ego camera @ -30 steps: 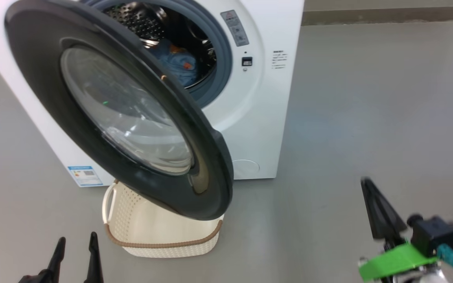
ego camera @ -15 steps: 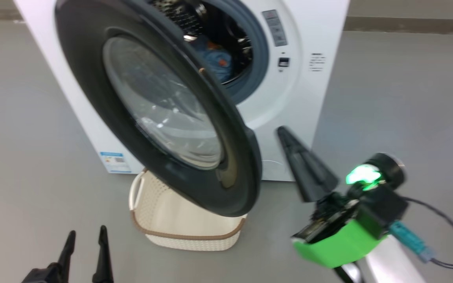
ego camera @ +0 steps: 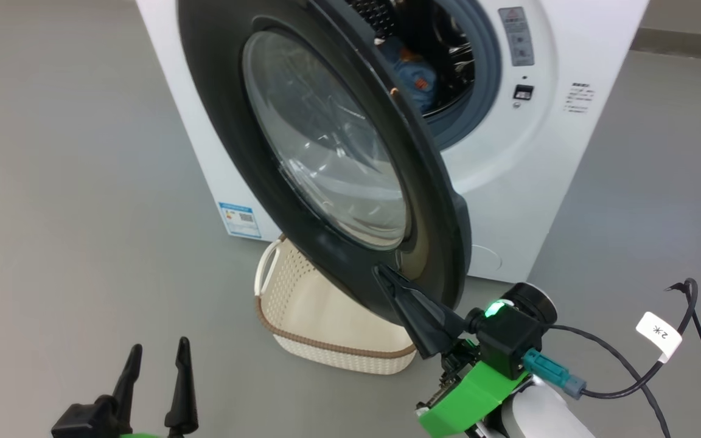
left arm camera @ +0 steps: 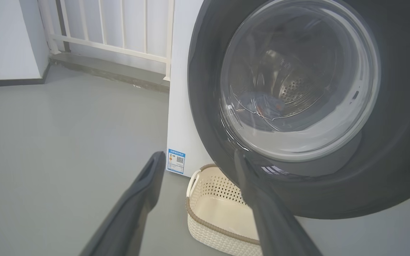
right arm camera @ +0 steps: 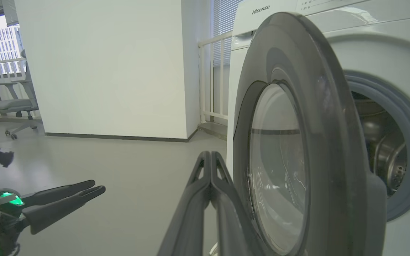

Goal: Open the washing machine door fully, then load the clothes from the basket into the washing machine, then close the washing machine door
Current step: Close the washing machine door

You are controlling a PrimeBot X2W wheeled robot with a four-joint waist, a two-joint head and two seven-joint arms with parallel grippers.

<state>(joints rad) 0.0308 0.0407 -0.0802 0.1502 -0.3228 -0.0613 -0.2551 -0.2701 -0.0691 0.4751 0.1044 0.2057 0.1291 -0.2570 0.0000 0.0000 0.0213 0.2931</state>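
While the washing machine door stands partly open above the basket, the right gripper keeps its fingers pressed together, tip at the door's lower outer rim; contact cannot be judged. The left gripper hovers well above the floor, fingers spread, holding nothing. Blue clothes lie inside the drum of the washing machine; the basket sits before it.

Just above your right gripper, the washing machine door hides part of the basket and most of the clothes. You cannot tell whether its fingertips touch the door. Beyond your left gripper, the blue label is too small to read.
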